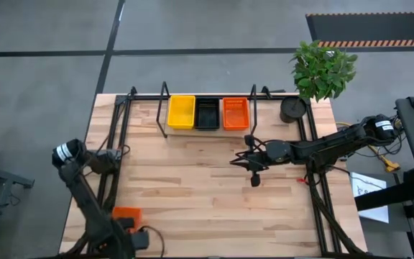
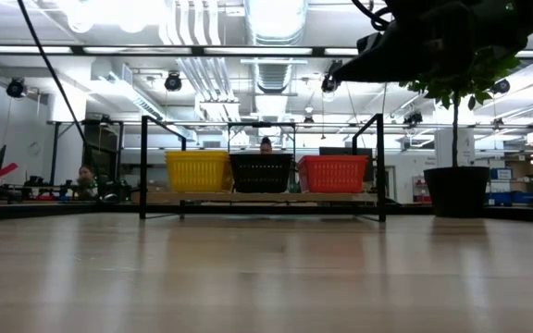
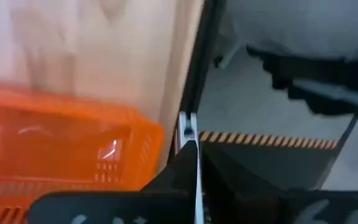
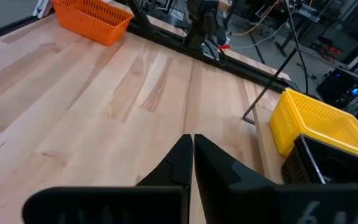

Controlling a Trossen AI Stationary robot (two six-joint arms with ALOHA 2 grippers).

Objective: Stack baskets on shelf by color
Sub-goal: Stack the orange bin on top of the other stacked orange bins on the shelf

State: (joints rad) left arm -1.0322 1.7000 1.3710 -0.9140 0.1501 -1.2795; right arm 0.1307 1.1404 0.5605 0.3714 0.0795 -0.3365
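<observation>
On the shelf (image 1: pixel 165 108) at the table's far edge stand a yellow basket (image 1: pixel 181 111), a black basket (image 1: pixel 207 114) and an orange basket (image 1: pixel 236 113) side by side; the low view shows them in a row (image 2: pixel 261 172). A second orange basket (image 1: pixel 126 214) rests on its base by the near left corner. My left gripper (image 3: pixel 194 171) is shut and points down beside that basket's corner (image 3: pixel 148 140), over the table's edge. My right gripper (image 1: pixel 249 162) hovers shut above the table's middle, holding nothing.
A potted plant (image 1: pixel 320 72) in a round dark pot (image 1: pixel 292 108) stands at the far right, next to the shelf. Black frame rails (image 1: pixel 315 187) run along the table's left and right sides. Bare wood (image 1: pixel 192 187) lies between the two arms.
</observation>
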